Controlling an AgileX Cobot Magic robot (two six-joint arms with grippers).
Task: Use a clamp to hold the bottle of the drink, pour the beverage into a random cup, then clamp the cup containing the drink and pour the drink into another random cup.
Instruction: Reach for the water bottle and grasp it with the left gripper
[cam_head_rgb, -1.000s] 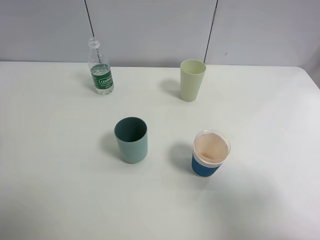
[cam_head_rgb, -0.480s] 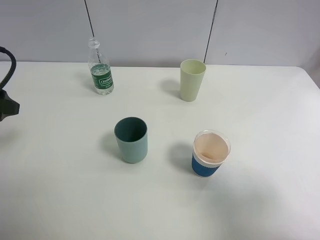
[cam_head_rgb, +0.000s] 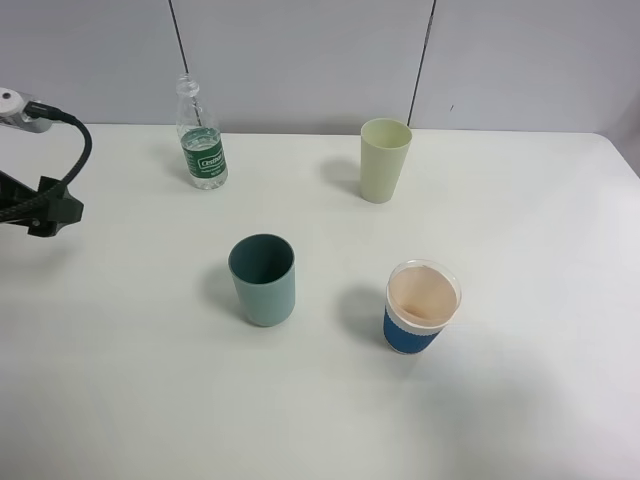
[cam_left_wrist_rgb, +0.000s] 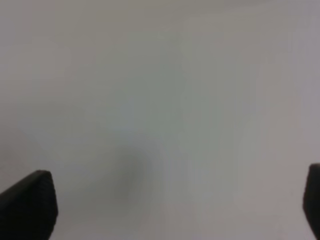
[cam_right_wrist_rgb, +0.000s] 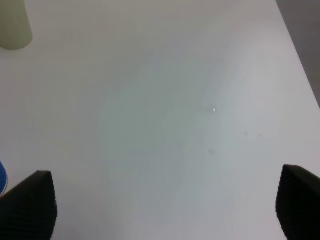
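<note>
- The bottle (cam_head_rgb: 201, 135) is seen standing upright at the far left of the table (cam_head_rgb: 520, 230), near the back edge, its long axis vertical and its neck pointing up; a green label is wrapped round its lower half, and clear liquid is seen in that lower half.
- A pale green cup (cam_head_rgb: 385, 160) is set upright to the right of the bottle, also near the back edge and well apart from it.
- A teal cup (cam_head_rgb: 263, 279) is placed nearer the front, between the two in left-to-right position, with its mouth up.
- A cup with a blue sleeve (cam_head_rgb: 422, 306) is stood to the right of the teal cup, apart from it, and a pale brownish inside is shown.
- The left gripper (cam_left_wrist_rgb: 170, 205) is spread wide, its two dark fingertips (cam_left_wrist_rgb: 27, 205) lying at opposite edges of the wrist view; nothing is held or touched, and only blurred table surface is seen between them.
- The right gripper (cam_right_wrist_rgb: 167, 202) is likewise spread wide and empty over bare table.
- The left arm (cam_head_rgb: 45, 205) is seen at the left edge of the high view, well apart from the bottle, with a black cable (cam_head_rgb: 80, 160) arched above it.
- The right arm is not shown in the high view.
</note>
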